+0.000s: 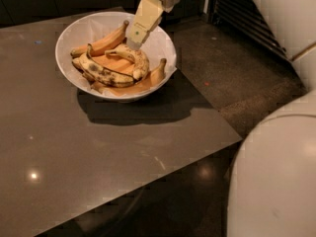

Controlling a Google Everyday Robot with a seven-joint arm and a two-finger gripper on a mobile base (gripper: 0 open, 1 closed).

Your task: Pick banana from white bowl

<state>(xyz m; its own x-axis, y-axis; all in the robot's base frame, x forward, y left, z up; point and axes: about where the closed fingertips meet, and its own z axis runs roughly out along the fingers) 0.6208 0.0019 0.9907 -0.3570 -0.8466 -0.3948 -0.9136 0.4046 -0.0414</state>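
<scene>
The white bowl (74, 31) stands on the dark table near its far right corner and holds several bananas. The banana (138, 62), plump, curved and brown-freckled, lies in the middle right of the bowl. My gripper (132, 44) reaches down from the upper right, and its tip is at the banana's upper end, touching or just above it. A longer banana with black blotches (104, 75) lies in front of it.
Smooth orange-yellow bananas (104, 42) lie at the back and right of the bowl. The brown table (98, 152) ends in an edge running from the right to the front, with dark floor (237, 68) beyond. A white robot body (276, 177) fills the lower right.
</scene>
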